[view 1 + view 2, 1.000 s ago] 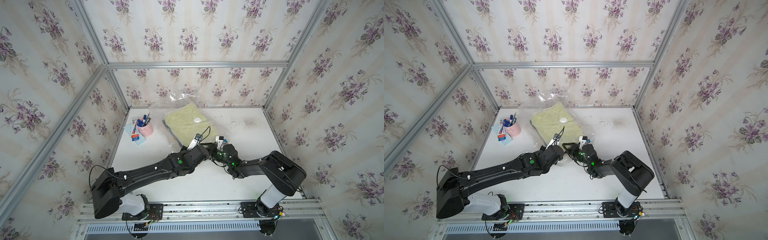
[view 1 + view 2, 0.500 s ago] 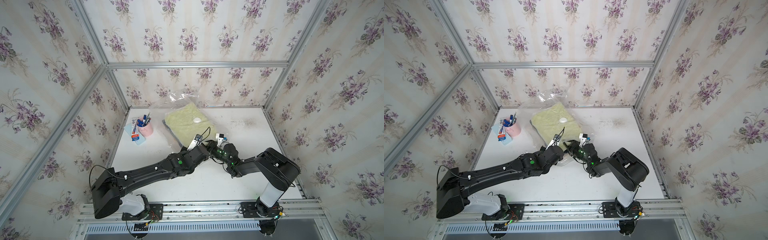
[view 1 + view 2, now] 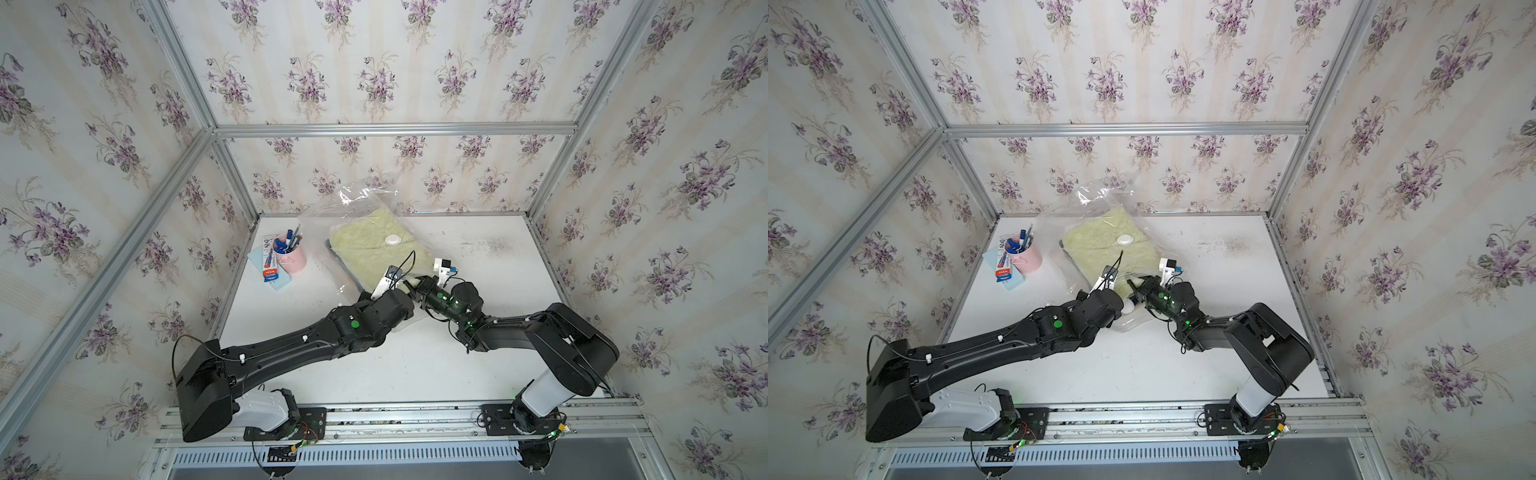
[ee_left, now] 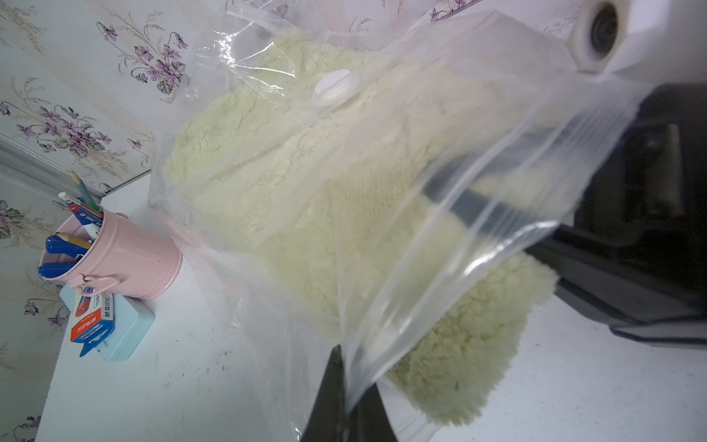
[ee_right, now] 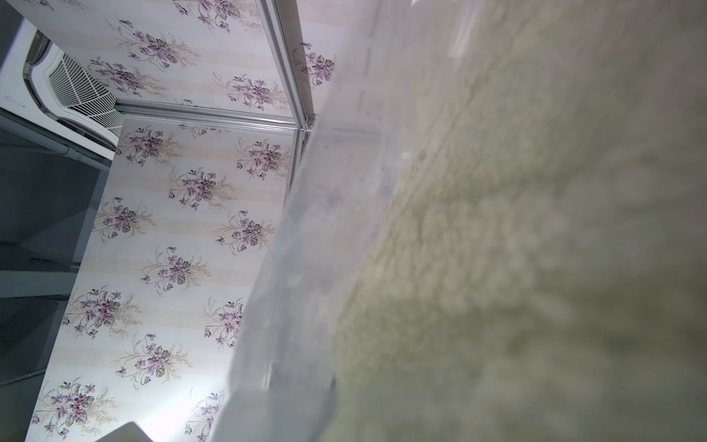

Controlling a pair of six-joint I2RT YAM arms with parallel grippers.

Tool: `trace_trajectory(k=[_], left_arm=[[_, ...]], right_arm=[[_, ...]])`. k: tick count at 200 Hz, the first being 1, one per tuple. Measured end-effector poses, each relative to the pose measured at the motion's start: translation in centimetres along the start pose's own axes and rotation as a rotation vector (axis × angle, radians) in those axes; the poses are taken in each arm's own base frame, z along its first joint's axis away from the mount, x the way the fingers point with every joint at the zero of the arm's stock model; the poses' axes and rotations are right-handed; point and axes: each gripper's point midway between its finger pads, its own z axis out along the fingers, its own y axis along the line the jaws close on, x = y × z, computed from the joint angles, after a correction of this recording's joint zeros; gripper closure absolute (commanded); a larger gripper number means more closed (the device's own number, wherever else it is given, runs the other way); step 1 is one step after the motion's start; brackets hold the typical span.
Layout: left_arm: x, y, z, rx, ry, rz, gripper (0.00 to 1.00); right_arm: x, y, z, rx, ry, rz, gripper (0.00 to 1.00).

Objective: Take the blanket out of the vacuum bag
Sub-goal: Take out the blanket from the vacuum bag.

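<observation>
The vacuum bag (image 3: 362, 195), clear and crinkly with a round white valve (image 3: 392, 239), lies at the back middle of the white table. It holds the pale yellow-green fleece blanket (image 3: 370, 249) (image 3: 1100, 249). In the left wrist view my left gripper (image 4: 354, 367) is shut on the bag's zip-seal edge (image 4: 478, 237) and holds that flap up off the blanket (image 4: 306, 214). My right gripper (image 3: 1136, 287) reaches into the bag's mouth from the right and is shut on the blanket's near end. Its dark finger (image 4: 497, 208) shows through the plastic. Blurred fleece (image 5: 535, 268) and plastic fill the right wrist view.
A pink cup (image 3: 291, 259) of pens stands left of the bag, beside a pale blue tin (image 3: 277, 281) with a small red and blue box on it. The bag's far end rests against the back wall (image 3: 457, 183). Bare table (image 3: 490, 266) lies right of the bag.
My right gripper has risen a little at the bag's mouth and its jaws have closed. The left arm and its hold on the bag edge are unchanged.
</observation>
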Motion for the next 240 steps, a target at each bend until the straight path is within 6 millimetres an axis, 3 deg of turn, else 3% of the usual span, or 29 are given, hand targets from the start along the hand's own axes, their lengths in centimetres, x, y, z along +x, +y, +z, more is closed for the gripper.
trace_trajectory(k=[51, 115, 135, 172, 200, 240], left_arm=[[-0.4, 0.0, -0.1, 0.001, -0.005, -0.006, 1.00], [-0.1, -0.3, 0.4, -0.005, 0.007, -0.006, 1.00], [0.0, -0.3, 0.5, -0.009, 0.010, -0.014, 1.00], [0.4, 0.0, 0.7, -0.014, 0.013, -0.048, 1.00], [0.6, 0.2, 0.8, -0.015, 0.017, -0.077, 1.00], [1.1, 0.2, 1.1, -0.009, 0.025, -0.118, 1.00]], right_arm=[[1.5, -0.7, -1.7, 0.022, 0.025, 0.011, 1.00], [3.1, -1.4, -7.0, 0.062, 0.017, -0.004, 1.00], [3.1, 0.3, -8.1, 0.045, 0.013, -0.056, 1.00], [2.8, 5.8, -9.3, -0.019, -0.001, -0.189, 1.00], [2.6, 7.0, -10.3, -0.023, -0.020, -0.223, 1.00], [2.2, 10.0, -9.8, -0.030, -0.024, -0.273, 1.00]])
